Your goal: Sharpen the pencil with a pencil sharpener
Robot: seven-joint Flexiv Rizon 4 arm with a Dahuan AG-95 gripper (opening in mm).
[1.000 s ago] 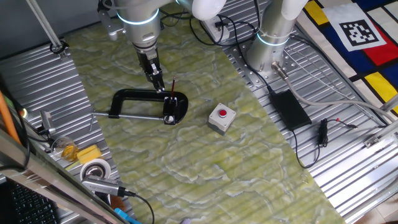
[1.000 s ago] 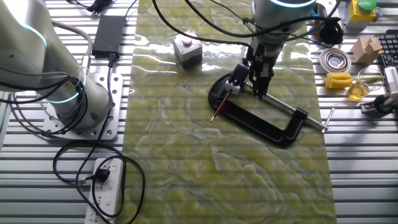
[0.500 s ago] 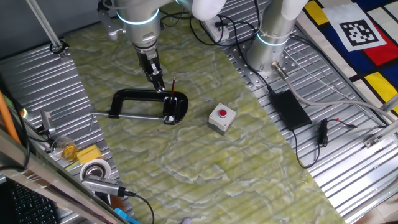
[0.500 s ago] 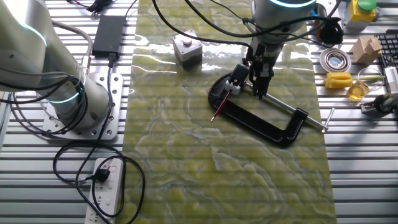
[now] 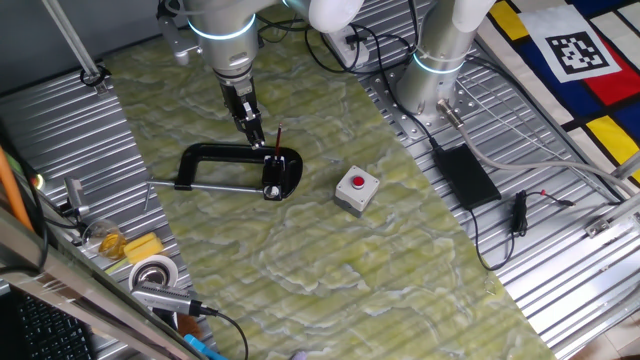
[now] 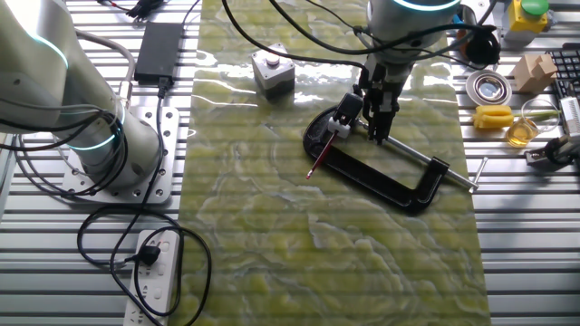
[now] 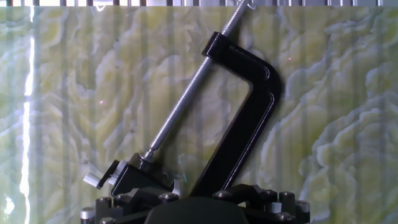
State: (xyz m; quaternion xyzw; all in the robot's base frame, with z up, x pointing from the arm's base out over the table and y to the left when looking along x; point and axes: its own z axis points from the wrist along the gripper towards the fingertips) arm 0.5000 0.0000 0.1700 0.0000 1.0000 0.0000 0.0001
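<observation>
The pencil [image 5: 279,137] is a thin dark red stick with one end at the pencil sharpener [image 5: 284,170], a glossy black rounded body held at the jaw end of a black G-clamp [image 5: 215,152]. In the other fixed view the pencil [image 6: 320,158] slants out from the sharpener [image 6: 319,129] over the mat. My gripper [image 5: 258,142] points down just beside the pencil, its tips well above the clamp. Its fingers [image 6: 379,138] are wide open with nothing seen between them. The hand view shows the sharpener [image 7: 134,177] and clamp [image 7: 249,106], but not my fingertips.
A grey box with a red button [image 5: 357,190] stands right of the clamp. A second arm's base [image 5: 440,60] and a black power brick [image 5: 465,175] are at the right. A tape roll [image 5: 155,272] and small items lie off the mat's left edge.
</observation>
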